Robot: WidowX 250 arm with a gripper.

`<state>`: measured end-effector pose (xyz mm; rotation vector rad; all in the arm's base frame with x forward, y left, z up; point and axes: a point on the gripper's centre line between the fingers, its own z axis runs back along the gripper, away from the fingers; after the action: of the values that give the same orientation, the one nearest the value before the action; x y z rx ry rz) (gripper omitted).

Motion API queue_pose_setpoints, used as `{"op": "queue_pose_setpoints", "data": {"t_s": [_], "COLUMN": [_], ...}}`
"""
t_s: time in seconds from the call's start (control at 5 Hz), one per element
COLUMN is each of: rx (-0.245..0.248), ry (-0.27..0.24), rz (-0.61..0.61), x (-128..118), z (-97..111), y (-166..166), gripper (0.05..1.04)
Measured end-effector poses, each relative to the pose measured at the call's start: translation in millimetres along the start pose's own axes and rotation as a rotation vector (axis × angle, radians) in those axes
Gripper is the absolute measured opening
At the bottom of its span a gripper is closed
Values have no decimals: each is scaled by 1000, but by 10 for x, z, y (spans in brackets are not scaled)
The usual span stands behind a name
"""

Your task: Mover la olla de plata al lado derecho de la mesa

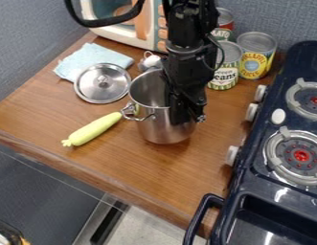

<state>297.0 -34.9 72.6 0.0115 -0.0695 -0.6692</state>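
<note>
Camera view: pointing the gripper [187, 115] down at the silver pot's [162, 131] stove-facing side.
Cannot tell whether clenching or releasing; showing the pot upright on the wooden table [131, 160], between lid [102, 87] and stove [251, 189], with cans [255, 63] behind and a blue-grey wall [26, 38] beyond.

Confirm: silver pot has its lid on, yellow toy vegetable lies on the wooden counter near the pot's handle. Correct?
Lid's wrong. Camera view shows the silver pot open-topped, with the metal lid off beside it. The rest stands: yellow toy vegetable on the wooden counter, near the pot's handle.
</note>
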Motion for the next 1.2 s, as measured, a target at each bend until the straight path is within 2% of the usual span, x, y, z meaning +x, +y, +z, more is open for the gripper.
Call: {"op": "queue_pose_setpoints", "data": {"t_s": [0.4,0.6,0.8,1.2], "rx": [-20,-36,-51,-66], "ry": [-28,-26,-5,20], "rz": [-27,-26,-30,-5], "x": [-21,-55,-74,-99], "z": [-60,-140,-218,-225], "y": [-61,-29,-22,24], "gripper": [59,59,59,87]}}
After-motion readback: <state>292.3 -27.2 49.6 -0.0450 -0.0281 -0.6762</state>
